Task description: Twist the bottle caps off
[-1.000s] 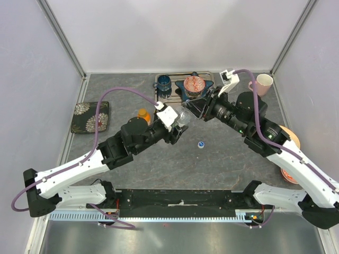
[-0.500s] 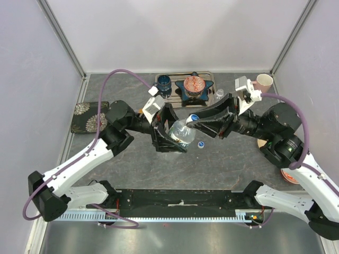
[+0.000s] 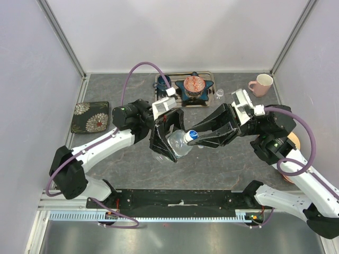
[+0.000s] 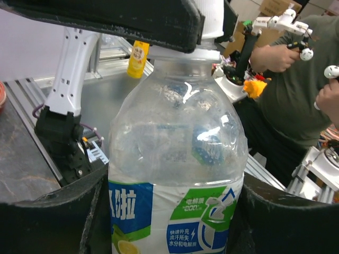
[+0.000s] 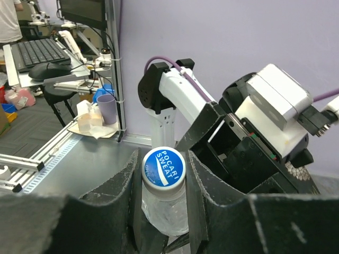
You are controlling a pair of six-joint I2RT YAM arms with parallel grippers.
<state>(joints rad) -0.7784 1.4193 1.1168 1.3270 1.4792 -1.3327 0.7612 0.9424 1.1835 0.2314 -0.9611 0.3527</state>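
- The left claw (image 3: 167, 138) is clenched on the clear bottle (image 3: 177, 144). In the left wrist view its black fingers (image 4: 47, 217) press the labelled lower body from both sides.
- The clear bottle sits over the middle of the counter (image 3: 222, 161), tilted, with its neck pointing toward the right arm. Its base is clear of the counter.
- The bottle's label (image 4: 175, 217) is blue, white and green, and the wall above it is see-through.
- The blue cap (image 5: 163, 166) is on the neck of this bottle. It carries white lettering on top.
- The right claw (image 3: 198, 138) is closed on the blue cap. In the right wrist view, one dark finger (image 5: 114, 196) lies against each side of it, with no gap to be seen.
- The two claws meet at the bottle, the left on its body and the right at its top.
- At the far edge, a blue mug (image 3: 163, 82) and a blue star-shaped dish (image 3: 206, 83) rest on a metal tray (image 3: 207, 74).
- A pink mug (image 3: 262, 83) stands in the far right corner, well apart from the bottle.
- A dark floral dish (image 3: 91, 116) lies at the left edge.
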